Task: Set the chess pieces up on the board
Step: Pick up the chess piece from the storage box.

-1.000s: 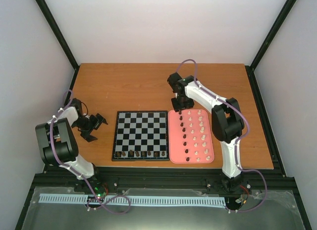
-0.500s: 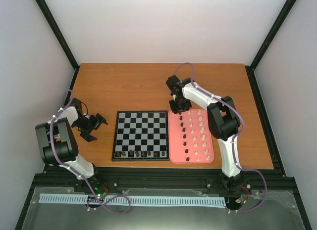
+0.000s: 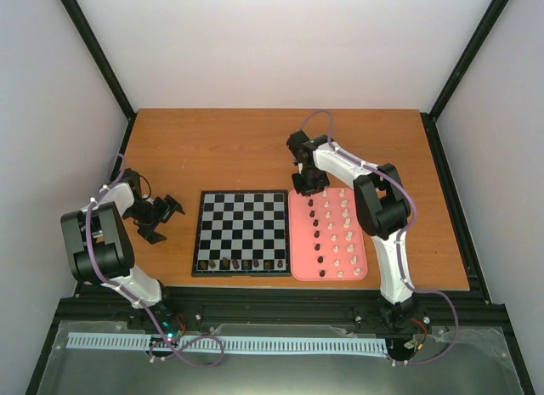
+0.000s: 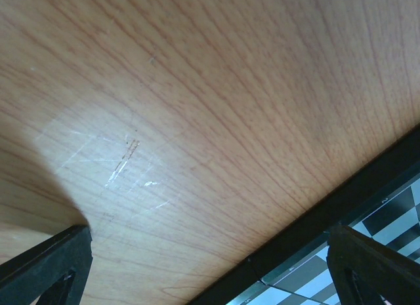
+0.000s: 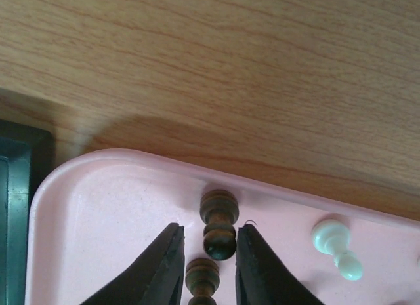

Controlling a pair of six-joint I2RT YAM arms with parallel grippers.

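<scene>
The board (image 3: 242, 217) lies mid-table with several dark chess pieces (image 3: 238, 263) along its near row. The pink tray (image 3: 361, 242) to its right holds a column of dark pieces (image 3: 316, 234) and cream-white pieces (image 3: 342, 234). My right gripper (image 3: 306, 189) is at the tray's far left corner. In the right wrist view it (image 5: 209, 243) is open and straddles the top of a dark pawn (image 5: 219, 226), with a gap on the left side. Another dark pawn (image 5: 202, 275) stands just nearer. My left gripper (image 3: 166, 218) is open and empty, left of the board.
A white pawn (image 5: 336, 247) stands right of the gripped-around pawn on the tray (image 5: 105, 206). The board's black border (image 4: 341, 206) shows in the left wrist view past my wide-apart fingers (image 4: 59, 259). Black frame posts line the table edges.
My right gripper has shifted slightly left and down over the tray's far left corner, settling around the topmost dark pawn. The left arm has not moved.
</scene>
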